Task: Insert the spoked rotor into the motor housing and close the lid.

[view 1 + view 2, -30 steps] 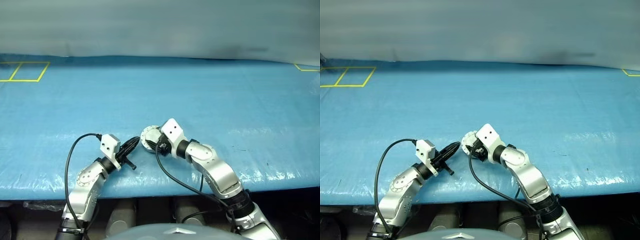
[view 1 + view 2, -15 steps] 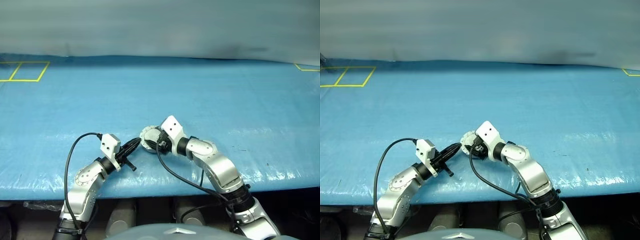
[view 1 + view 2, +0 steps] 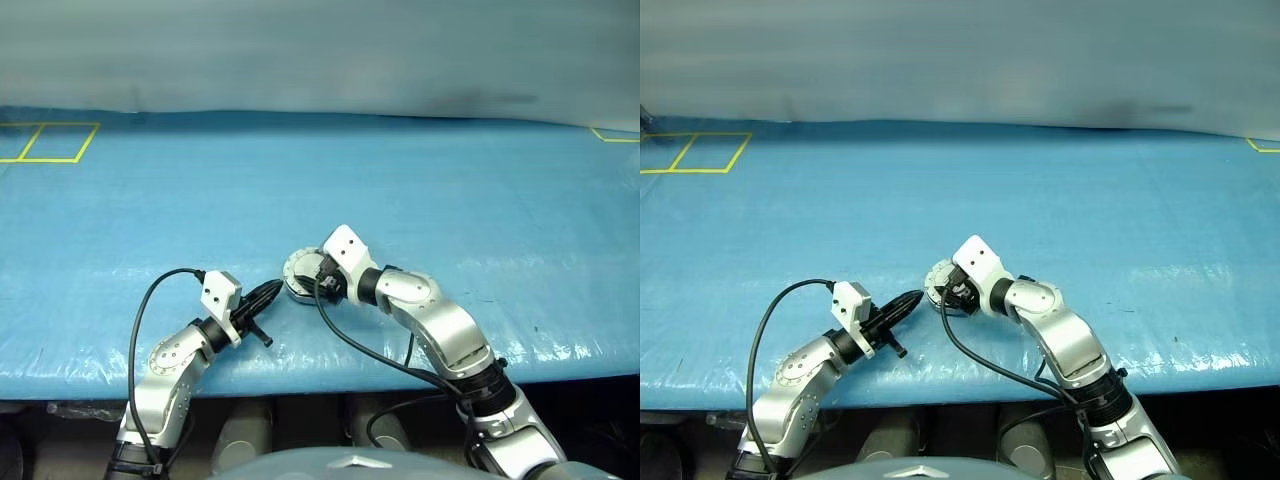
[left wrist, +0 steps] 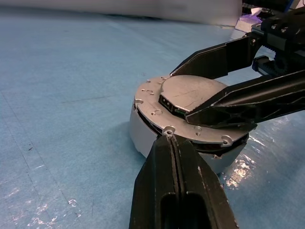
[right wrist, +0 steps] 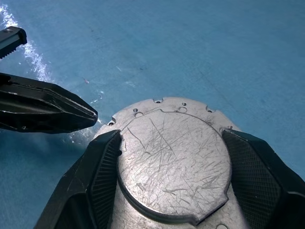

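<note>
Our right pincer grips the lid, one finger on each side of its raised, scratched centre plate. Our left pincer is closed and empty, its tip just at the lid's flange. The lid lies on top of the housing, which sits on the blue tabletop near its front edge, between our two arms.

We judge the task nearly done: the lid is down, smooth side up. A dark gap shows between flange and housing wall on the side facing the left pincer, so we think it may still need pressing or turning to seat fully.

The rotor is presumably inside; the lid hides the housing's interior, so we cannot confirm that. The right fingers cover part of the rim.
</note>
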Available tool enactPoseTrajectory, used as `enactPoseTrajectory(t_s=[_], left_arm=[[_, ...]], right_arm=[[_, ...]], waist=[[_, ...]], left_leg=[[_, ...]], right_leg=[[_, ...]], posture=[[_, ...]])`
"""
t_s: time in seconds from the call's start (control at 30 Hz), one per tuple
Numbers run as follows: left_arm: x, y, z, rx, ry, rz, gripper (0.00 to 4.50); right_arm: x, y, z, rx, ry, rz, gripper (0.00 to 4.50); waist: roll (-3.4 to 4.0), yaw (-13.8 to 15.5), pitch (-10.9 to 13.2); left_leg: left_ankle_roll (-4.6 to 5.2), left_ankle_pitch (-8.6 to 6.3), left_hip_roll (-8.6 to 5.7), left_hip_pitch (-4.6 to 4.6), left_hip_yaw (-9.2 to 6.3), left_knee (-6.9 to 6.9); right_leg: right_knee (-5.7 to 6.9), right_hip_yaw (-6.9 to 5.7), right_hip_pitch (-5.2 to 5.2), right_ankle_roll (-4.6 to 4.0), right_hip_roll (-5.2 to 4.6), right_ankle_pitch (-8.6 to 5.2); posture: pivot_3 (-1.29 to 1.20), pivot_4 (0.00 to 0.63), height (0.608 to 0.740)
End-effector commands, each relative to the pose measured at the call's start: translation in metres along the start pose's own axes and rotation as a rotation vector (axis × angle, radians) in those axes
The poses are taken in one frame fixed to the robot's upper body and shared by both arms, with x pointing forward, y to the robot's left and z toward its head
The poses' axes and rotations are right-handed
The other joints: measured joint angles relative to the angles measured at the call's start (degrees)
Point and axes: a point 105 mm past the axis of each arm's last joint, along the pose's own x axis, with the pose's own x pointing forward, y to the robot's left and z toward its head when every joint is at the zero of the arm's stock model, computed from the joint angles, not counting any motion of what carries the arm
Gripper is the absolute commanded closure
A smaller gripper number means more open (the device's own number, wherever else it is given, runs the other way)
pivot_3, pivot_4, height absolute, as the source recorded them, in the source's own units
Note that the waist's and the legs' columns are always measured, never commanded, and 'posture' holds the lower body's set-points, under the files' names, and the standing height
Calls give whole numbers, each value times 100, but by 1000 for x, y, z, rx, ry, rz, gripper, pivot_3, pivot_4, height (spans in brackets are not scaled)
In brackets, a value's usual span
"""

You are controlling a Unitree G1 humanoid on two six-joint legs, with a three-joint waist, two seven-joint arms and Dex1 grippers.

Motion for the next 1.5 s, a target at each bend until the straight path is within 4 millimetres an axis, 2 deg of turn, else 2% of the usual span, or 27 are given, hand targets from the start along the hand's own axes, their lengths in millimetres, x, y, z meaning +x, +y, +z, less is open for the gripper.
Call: enactPoseTrajectory(t_s=[0.03,0.17,0.3,0.53,0.97,1.23,1.5], left_arm=[[0,-5,14,22,-45,-23,4500],[-1,-5,14,25,-43,-22,4500],[-2,-5,14,26,-41,-20,4500],[-2,-6,15,27,-42,-28,4500],[-2,-6,17,8,-53,-23,4500],[-3,-5,18,13,-56,-19,4500],[-4,-6,19,19,-58,-20,4500]], right_arm=[[-1,4,5,-27,-52,9,1460],[3,4,-6,25,-37,-24,1460],[7,7,-5,61,-52,-41,1460],[6,7,-11,47,-43,-22,1460],[2,1,-3,-5,-20,26,1460],[6,1,-19,43,-21,38,1460],[3,3,-16,4,-79,65,1460]], waist=[[0,0,0],[0,-4,0],[0,-4,0],[0,-10,0],[0,3,0],[0,-7,0],[-1,-4,0]], left_leg=[[0,0,0,0,0,0],[0,0,0,1,0,-3],[-1,0,1,6,1,-1],[-1,-1,2,7,1,0],[-1,-1,0,4,0,-1],[-1,-1,1,7,1,-1],[-1,-1,1,8,2,-1]], right_leg=[[-1,0,0,0,0,0],[-2,0,1,0,0,0],[0,1,4,0,0,0],[1,1,4,-1,0,0],[-1,0,3,-1,-1,-1],[-1,0,5,-1,0,-1],[0,0,6,-1,0,-1]], posture=[[0,150,740],[0,150,740],[0,150,740],[0,150,740],[0,150,740],[0,150,740],[0,150,740]])
